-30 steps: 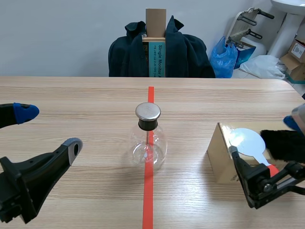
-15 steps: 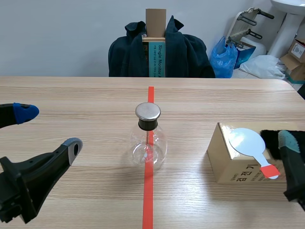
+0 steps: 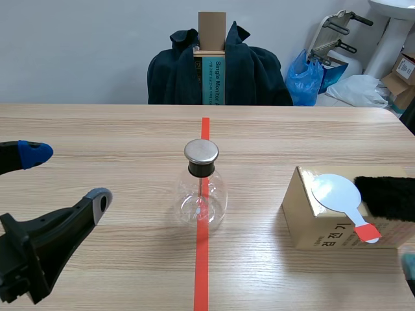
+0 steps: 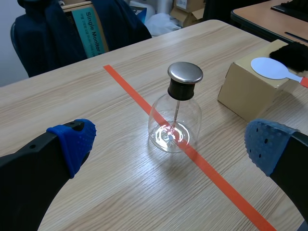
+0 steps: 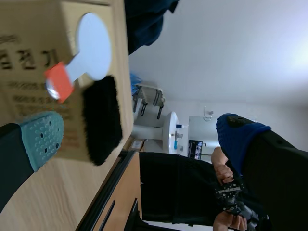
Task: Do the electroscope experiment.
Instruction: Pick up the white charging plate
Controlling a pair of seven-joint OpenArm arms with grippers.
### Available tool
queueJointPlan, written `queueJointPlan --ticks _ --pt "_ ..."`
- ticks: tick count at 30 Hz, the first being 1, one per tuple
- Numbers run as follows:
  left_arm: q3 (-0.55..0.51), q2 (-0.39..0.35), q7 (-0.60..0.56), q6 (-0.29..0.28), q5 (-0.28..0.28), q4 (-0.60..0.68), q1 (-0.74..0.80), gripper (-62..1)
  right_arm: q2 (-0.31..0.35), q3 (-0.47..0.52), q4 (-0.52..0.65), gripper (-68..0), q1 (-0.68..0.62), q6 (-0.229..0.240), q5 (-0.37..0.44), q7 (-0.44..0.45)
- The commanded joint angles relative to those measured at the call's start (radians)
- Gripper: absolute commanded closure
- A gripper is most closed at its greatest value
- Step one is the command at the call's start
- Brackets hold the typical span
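The electroscope [image 3: 201, 188], a clear glass flask with a black stopper, a round metal cap and a thin rod hanging inside, stands upright at the middle of the table [image 3: 97, 129], directly on the orange-red tape line [image 3: 202, 265]. To the robot's right of it, apart from the flask, sits a cardboard box [image 3: 318, 227] with printed lettering on its near face. On the box top lies a white round paddle [image 3: 336, 192] with a red tip on its handle, the handle pointing toward the robot. A black fur pad [image 3: 389, 197] rests on the same top, just beside the paddle; whether the two touch cannot be determined from these views. The left gripper [image 3: 65, 175] hovers low at the robot's left, well apart from the flask, fingers spread wide and holding nothing; in its wrist view the flask stands ahead of it, between the two pads. The right gripper [image 5: 139, 137] is likewise spread wide and empty, its green pad near the box's lettered face; the scene view shows only a sliver of it. Beyond the far table edge, a dark jacket [image 3: 175, 71] hangs over a chair.
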Motion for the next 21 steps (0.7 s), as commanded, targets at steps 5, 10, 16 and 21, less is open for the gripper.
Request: queueJointPlan --ticks 5,10,16,21 --pt "0.001 -0.003 -0.011 0.006 -0.006 0.019 0.007 -62.3 -0.010 0.000 -0.073 -67.9 0.071 -0.011 0.002 -0.006" --pt "0.001 -0.003 -0.011 0.006 -0.006 0.019 0.008 -62.3 -0.055 -0.002 -0.167 -67.9 0.166 0.002 -0.062 0.002" --pt "0.001 -0.003 -0.011 0.006 -0.006 0.019 0.008 -62.3 -0.108 -0.040 -0.251 -67.9 0.248 0.010 -0.127 -0.002" --pt "0.001 -0.003 -0.011 0.009 -0.006 0.019 0.008 -62.3 -0.152 -0.056 -0.280 -67.9 0.276 0.035 -0.143 -0.006"
